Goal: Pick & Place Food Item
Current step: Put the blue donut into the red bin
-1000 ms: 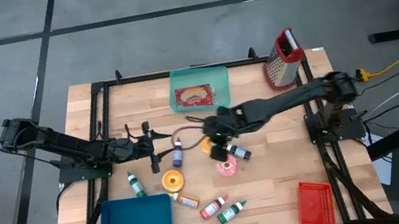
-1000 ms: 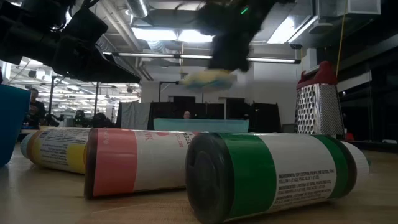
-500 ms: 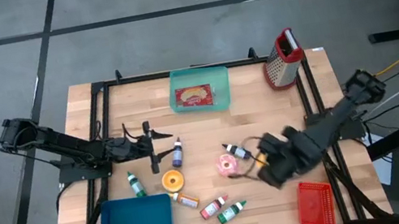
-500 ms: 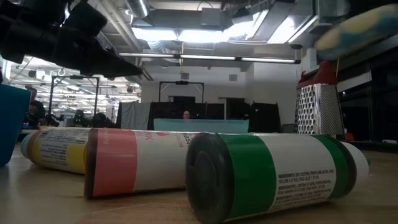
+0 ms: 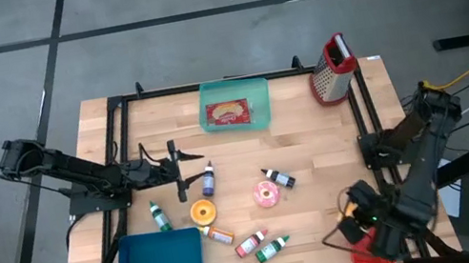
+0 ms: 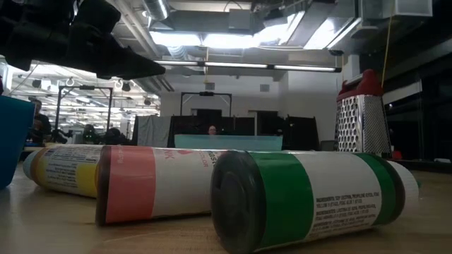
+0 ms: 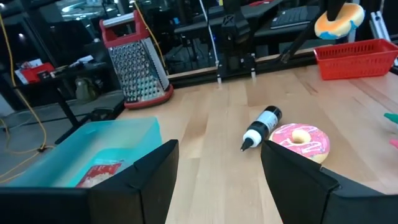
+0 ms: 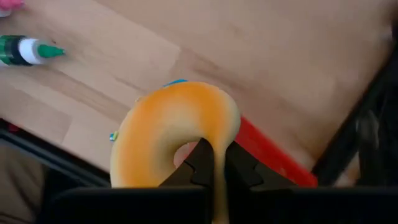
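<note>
The right end effector (image 8: 211,163) is pinched shut on a yellow doughnut (image 8: 171,127), holding it in the air above the red basket (image 7: 356,57) at the bench's (image 5: 315,146) front right corner. The left end effector (image 7: 217,165) hovers with fingers spread and empty over the bench's left side, near a pink doughnut (image 5: 267,193).

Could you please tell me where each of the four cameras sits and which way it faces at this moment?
High view: above, straight down on the table; both arms show.
Low view: at table-top height, looking level past the lying bottles; a dark arm overhead.
Left wrist view: between the open left gripper fingers, facing the pink donut and grater.
Right wrist view: down on the right gripper, shut on the yellow donut, over the red basket.
Shared: both wrist views show yellow donut and basket.
</note>
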Controlling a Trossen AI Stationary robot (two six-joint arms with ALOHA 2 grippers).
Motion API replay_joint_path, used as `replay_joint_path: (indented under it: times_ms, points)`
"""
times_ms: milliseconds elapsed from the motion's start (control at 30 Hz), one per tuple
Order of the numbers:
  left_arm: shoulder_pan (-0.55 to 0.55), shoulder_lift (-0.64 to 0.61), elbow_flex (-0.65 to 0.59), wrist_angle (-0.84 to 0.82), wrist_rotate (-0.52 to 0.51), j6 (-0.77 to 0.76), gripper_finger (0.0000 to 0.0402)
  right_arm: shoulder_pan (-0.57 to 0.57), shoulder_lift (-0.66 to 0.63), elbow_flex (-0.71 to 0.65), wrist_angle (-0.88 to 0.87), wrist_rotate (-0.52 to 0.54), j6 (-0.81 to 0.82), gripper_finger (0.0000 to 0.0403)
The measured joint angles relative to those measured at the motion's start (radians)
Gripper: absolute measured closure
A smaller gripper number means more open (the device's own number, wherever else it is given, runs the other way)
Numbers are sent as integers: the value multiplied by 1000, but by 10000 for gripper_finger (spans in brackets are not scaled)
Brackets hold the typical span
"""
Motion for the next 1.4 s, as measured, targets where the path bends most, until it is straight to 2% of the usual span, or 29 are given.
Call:
replay_joint_path:
  times_ms: [167, 367, 500, 567, 1200, 1300, 1400]
  points:
    - [0, 0, 0, 0, 4, 0, 176, 35, 36, 0, -2, -119, 26, 391]
    - [-2, 0, 0, -1, 4, -1, 176, 38, 94, 0, -34, -156, 26, 391]
    - [-2, 0, 0, -1, 5, -1, 176, 53, 158, 0, -42, -275, 27, 391]
    - [-2, 0, 0, -1, 5, -1, 176, 69, 177, 0, -32, -300, 38, 391]
    - [-2, 0, 0, -42, 7, -25, 176, 80, 240, -1, 91, -259, 53, 391]
    - [-2, 0, 0, -40, 7, -27, 176, 80, 250, -1, 88, -258, 53, 374]
    - [-2, 0, 0, -25, 7, -27, 176, 80, 250, -1, 89, -250, 52, 336]
